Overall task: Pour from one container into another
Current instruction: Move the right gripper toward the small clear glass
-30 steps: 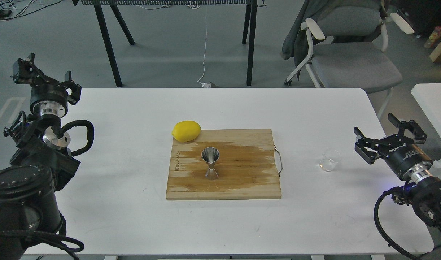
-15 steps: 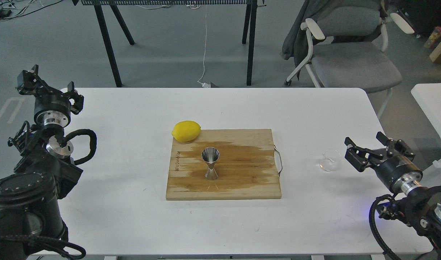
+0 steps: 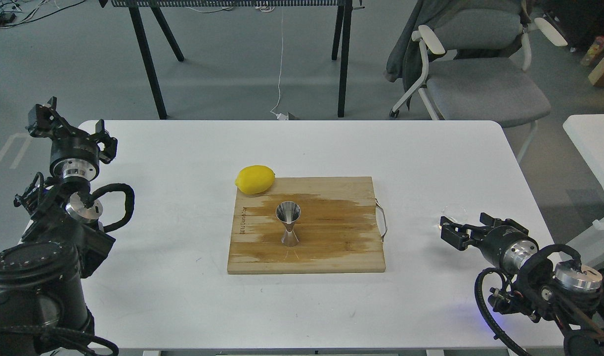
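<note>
The small clear glass cup (image 3: 454, 212) stands on the white table (image 3: 183, 257), right of the board; its lower part is hidden behind my right gripper (image 3: 463, 225). That gripper is low over the table, pointing left, open, with its near finger right in front of the cup. I cannot tell whether the cup is between the fingers. The shiny steel jigger (image 3: 288, 223) stands upright in the middle of the wooden cutting board (image 3: 331, 257). My left gripper (image 3: 68, 126) is raised at the table's far left edge, open and holding nothing.
A yellow lemon (image 3: 255, 179) rests at the board's back left corner. The board has a metal handle (image 3: 382, 220) on its right side. A grey office chair (image 3: 480, 79) and black table legs (image 3: 146, 59) stand beyond the table. Another white table (image 3: 596, 138) is at right.
My right gripper has dropped and moved left, from well right of the cup to right in front of it. My left gripper has sunk slightly and shifted a little right.
</note>
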### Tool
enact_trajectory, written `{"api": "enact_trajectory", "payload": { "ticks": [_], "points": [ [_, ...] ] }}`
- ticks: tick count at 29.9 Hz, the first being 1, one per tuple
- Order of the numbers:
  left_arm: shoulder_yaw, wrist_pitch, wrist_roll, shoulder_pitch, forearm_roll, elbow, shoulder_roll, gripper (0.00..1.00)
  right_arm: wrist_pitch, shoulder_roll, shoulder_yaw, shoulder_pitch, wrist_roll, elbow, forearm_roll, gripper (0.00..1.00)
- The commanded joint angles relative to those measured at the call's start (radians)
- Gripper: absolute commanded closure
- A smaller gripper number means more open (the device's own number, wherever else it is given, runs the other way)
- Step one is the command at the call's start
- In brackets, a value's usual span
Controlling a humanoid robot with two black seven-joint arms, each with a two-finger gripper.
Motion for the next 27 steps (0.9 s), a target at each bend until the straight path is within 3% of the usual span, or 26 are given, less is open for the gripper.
{"api": "enact_trajectory", "payload": {
  "ticks": [1, 18, 27],
  "points": [
    [0.001, 0.000, -0.008, 0.003, 0.000, 0.000, 0.000, 0.00, -0.014, 0.002, -0.001, 0.013, 0.004, -0.007, -0.019, 0.01],
    [0.001, 0.000, -0.009, 0.008, 0.000, 0.000, 0.000, 0.00, -0.064, 0.085, -0.029, 0.089, 0.007, -0.131, -0.073, 0.05],
    [0.001, 0.000, -0.009, 0.008, 0.000, 0.000, 0.000, 0.00, -0.049, 0.090, -0.030, 0.105, 0.007, -0.168, -0.096, 0.14]
  ]
}}
